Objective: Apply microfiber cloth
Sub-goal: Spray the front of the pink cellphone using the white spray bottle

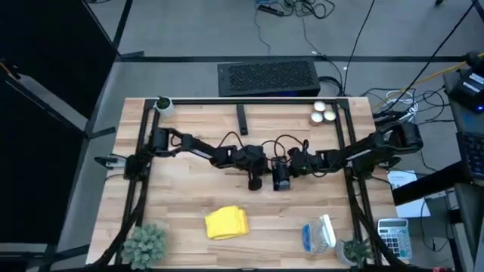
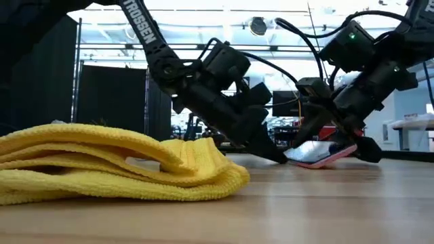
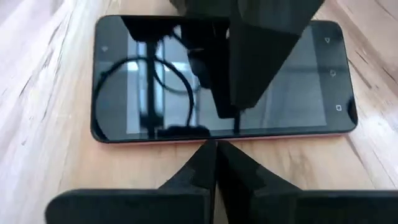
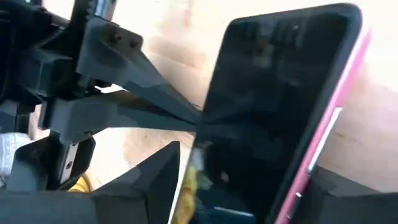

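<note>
From above, both arms meet near the middle of the tabletop. The left tool and the right tool sit side by side over a dark phone. The yellow cloth lies apart from them, toward the tabletop's near edge and slightly to the left-arm side of the two tools. It is roughly square, so no long axis matters much. The left tool looks a little nearer to it, and the cloth lies on that arm's side. A spray bottle lies toward the near right corner.

At tabletop height, the cloth fills the foreground, folded in soft layers and flat on the wood, untouched. Behind it the right tool holds the phone with one end lifted off the tabletop, while the left tool comes down to a point just at the phone's low end.

Through the left wrist, that tool has its fingers pressed together, tips at the phone's long edge.

Through the right wrist, the phone with its pink side stands tilted between that tool's fingers, pinched. Reaching the cloth likely calls for the free left tool to draw back toward the near edge.
</note>
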`<state>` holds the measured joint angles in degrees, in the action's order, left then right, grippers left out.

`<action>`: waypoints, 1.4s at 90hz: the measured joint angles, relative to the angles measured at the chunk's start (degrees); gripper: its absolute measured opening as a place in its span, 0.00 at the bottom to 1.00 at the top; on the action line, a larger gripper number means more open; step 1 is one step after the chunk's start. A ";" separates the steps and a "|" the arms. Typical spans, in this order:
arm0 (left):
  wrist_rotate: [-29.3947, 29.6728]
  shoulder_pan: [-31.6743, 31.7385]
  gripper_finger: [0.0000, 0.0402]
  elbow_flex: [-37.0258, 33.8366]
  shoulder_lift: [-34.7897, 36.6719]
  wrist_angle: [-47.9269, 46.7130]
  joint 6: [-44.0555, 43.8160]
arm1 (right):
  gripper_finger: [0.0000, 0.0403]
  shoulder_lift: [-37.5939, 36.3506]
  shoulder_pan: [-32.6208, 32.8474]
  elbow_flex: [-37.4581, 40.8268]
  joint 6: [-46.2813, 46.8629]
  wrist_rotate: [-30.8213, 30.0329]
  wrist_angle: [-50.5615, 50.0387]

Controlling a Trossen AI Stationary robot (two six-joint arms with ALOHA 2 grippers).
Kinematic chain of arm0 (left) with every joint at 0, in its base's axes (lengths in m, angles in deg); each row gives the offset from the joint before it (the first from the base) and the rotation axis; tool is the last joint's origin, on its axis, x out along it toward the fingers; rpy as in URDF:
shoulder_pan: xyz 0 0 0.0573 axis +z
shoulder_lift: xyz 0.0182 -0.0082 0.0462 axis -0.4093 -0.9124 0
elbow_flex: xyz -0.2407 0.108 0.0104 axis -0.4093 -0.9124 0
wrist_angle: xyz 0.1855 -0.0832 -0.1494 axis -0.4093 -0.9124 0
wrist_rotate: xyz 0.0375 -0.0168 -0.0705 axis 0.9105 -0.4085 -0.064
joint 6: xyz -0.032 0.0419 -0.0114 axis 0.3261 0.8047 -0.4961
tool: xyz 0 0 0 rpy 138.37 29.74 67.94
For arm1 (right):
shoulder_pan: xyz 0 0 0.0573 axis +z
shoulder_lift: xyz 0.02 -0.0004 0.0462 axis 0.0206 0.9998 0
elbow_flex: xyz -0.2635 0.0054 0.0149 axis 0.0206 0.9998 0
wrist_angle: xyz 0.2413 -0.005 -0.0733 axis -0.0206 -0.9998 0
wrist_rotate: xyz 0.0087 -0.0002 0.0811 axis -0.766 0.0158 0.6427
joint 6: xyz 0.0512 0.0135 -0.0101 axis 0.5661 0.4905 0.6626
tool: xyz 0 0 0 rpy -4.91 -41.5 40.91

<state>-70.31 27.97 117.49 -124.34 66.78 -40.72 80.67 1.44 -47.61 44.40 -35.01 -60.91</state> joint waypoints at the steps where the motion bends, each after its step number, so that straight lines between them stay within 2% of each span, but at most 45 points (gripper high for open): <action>1: -0.01 0.00 0.00 0.04 -0.01 -0.04 -0.01 | 0.47 0.00 0.01 0.00 -0.39 0.01 0.01; 11: -0.03 -0.04 0.00 0.70 -0.09 -0.39 -0.05 | 0.36 0.04 0.42 0.00 -3.51 -0.24 -0.15; 28: -0.12 -0.59 0.00 1.38 4.05 -3.21 -0.04 | 0.05 -0.61 0.60 -0.24 -8.44 0.53 1.11; 37: 0.03 -0.57 0.00 1.37 10.03 -11.64 -0.09 | 0.04 -3.69 0.56 0.02 -12.47 0.28 -1.16; 46: 0.48 -0.46 0.00 1.27 16.78 -21.08 -0.07 | 0.03 -10.11 0.56 0.01 -17.08 -0.23 -2.25; 55: 2.85 -0.57 0.00 1.27 23.22 -26.44 -0.07 | 0.02 -17.56 0.87 0.00 -22.92 -1.19 -2.98; 64: 6.47 -1.32 0.00 0.29 29.11 -27.54 -0.13 | 0.02 -25.65 1.42 -0.04 -30.44 -1.78 -2.24; 70: 8.77 -1.87 0.00 -2.02 32.69 -24.98 -1.45 | 0.02 -30.41 2.02 -0.07 -36.00 -2.21 -1.42; 77: 9.66 -2.51 0.00 -7.16 36.26 -17.68 -4.42 | 0.02 -35.34 2.95 -0.07 -43.15 -4.33 -0.04; 90: 9.63 -4.48 0.00 -20.65 38.27 10.98 -12.39 | 0.02 -39.91 4.06 -0.15 -55.69 -5.74 4.95; 98: 9.12 -4.92 0.00 -23.67 36.05 23.90 -17.15 | 0.02 -39.71 4.10 -0.15 -59.43 -5.72 8.17; 107: 7.02 -4.83 0.00 -22.07 33.57 25.61 -20.49 | 0.02 -37.84 4.10 -0.15 -61.76 -5.72 12.03; 113: 5.25 -5.36 0.02 -19.26 31.45 25.03 -18.66 | 0.02 -36.09 4.10 -0.15 -62.80 -5.72 14.96; 126: 4.24 -5.80 0.14 -12.84 28.29 20.92 -14.75 | 0.02 -32.68 4.19 -0.15 -63.98 -5.48 22.47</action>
<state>-66.08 22.17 104.65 -96.05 87.70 -55.47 47.99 5.63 -47.76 -19.58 -40.48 -38.44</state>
